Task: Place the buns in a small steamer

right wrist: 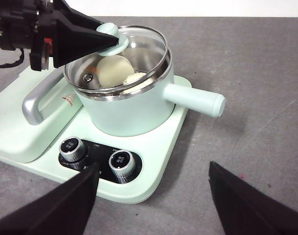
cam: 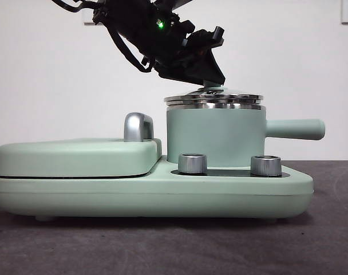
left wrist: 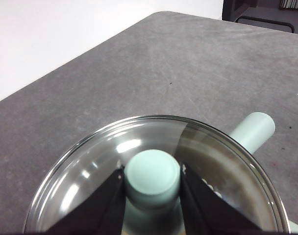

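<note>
The left gripper [left wrist: 152,178] is clamping its two black jaws on the green knob [left wrist: 153,174] of the glass lid [right wrist: 120,58], which is sitting slightly tilted on the steel rim of the small steamer [cam: 215,137]. Through the glass, the right wrist view is showing both buns [right wrist: 117,71] lying inside the pot, the smooth one [right wrist: 114,68] touching the ridged one [right wrist: 137,78]. The steamer is standing on the mint-green cooker base [cam: 231,186], behind two chrome dials [cam: 192,163], beside the flat griddle cover [cam: 76,156]. The right gripper [right wrist: 154,196] is waiting with jaws wide apart, near the base and holding nothing. The lid is probably rigid, breakable and smooth, so the knob is the safest hold. The buns look soft and light, calling for a gentle grip across their sides.
</note>
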You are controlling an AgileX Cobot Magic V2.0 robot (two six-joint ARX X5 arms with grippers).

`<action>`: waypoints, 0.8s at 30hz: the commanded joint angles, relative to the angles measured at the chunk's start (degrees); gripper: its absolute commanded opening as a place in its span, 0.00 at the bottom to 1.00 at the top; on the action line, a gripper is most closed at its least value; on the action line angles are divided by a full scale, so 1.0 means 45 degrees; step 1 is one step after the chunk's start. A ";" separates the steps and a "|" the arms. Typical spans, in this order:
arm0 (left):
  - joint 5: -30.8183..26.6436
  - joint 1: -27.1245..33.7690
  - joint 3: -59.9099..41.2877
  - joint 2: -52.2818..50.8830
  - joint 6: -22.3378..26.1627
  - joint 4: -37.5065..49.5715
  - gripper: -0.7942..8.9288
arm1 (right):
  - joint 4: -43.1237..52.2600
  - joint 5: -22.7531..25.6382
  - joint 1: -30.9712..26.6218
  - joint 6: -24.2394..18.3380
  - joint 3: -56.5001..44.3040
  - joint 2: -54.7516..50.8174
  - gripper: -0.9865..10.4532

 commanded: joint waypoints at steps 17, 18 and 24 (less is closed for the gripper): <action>0.0369 -0.0005 0.0398 0.0160 0.0126 0.0427 0.09 | -0.0199 0.0087 0.0078 -0.0102 0.0053 0.0039 0.39; 0.0369 -0.0005 0.0398 0.0160 0.0126 0.0413 0.09 | -0.0219 0.0160 0.0078 -0.0102 0.0053 0.0039 0.39; 0.0384 -0.0005 0.0398 0.0175 0.0131 0.0432 0.09 | -0.0243 0.0398 0.0078 -0.0107 0.0053 0.0034 0.39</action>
